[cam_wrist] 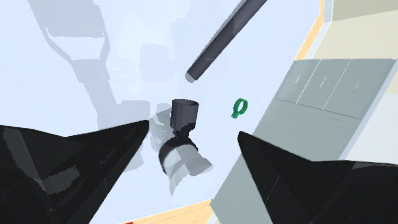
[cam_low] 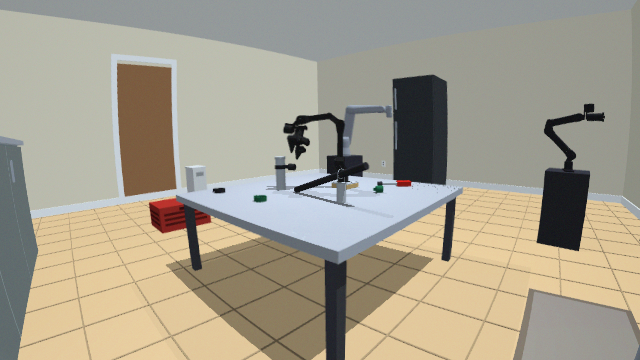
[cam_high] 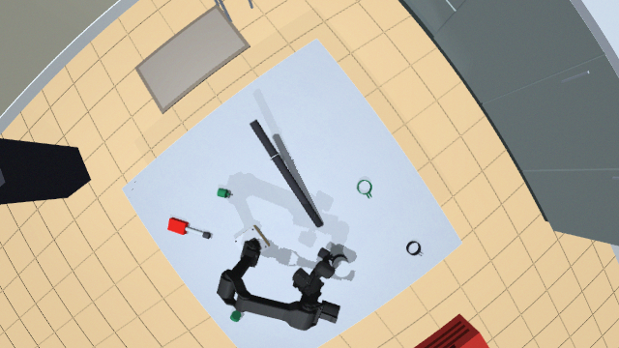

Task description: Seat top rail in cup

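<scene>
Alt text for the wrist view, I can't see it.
Open gripper above the black rail-end cup on the big post; the dark rail's cut end lies outside the cup, a green ring to the right.

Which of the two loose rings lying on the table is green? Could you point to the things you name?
The thin green ring (cam_high: 358, 186) (cam_low: 260, 198) (cam_wrist: 235, 111), nearer the long black rail (cam_high: 295, 185) (cam_low: 320, 182) (cam_wrist: 225, 42); the other ring (cam_high: 407, 247) (cam_low: 219, 190) is black.

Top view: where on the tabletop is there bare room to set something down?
There is room between the rail and green ring, and between that ring and the black ring. It's crowded around the big post, beside the end cup and arm.
</scene>
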Available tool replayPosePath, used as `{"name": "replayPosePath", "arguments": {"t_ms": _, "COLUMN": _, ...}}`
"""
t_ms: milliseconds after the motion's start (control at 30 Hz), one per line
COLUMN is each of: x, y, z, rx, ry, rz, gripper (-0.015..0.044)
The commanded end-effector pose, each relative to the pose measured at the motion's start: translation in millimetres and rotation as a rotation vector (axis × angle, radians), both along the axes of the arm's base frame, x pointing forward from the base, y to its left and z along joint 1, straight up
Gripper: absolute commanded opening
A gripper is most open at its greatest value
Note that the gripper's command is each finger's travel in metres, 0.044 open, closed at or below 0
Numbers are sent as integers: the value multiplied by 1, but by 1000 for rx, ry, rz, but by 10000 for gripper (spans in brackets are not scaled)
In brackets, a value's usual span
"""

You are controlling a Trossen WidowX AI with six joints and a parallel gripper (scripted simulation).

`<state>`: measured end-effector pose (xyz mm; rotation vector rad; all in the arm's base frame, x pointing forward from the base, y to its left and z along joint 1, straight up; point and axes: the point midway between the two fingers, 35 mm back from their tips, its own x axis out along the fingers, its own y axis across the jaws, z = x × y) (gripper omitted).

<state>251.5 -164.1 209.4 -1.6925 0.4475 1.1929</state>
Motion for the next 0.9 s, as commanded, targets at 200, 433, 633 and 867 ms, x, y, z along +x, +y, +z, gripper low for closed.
{"name": "replayPosePath", "arguments": {"t_ms": 200, "x": -1, "y": 1, "z": -33, "rx": 9, "ry": 6, "rz": 7, "gripper": 440}}
{"name": "replayPosePath", "arguments": {"t_ms": 433, "x": 3, "y": 2, "z": -40, "rx": 9, "ry": 6, "rz": 7, "gripper": 440}}
{"name": "replayPosePath", "arguments": {"t_ms": 633, "x": 8, "y": 4, "z": -49, "rx": 9, "ry": 6, "rz": 7, "gripper": 440}}
{"name": "replayPosePath", "arguments": {"t_ms": 867, "x": 14, "y": 6, "z": -58, "rx": 9, "ry": 5, "rz": 7, "gripper": 440}}
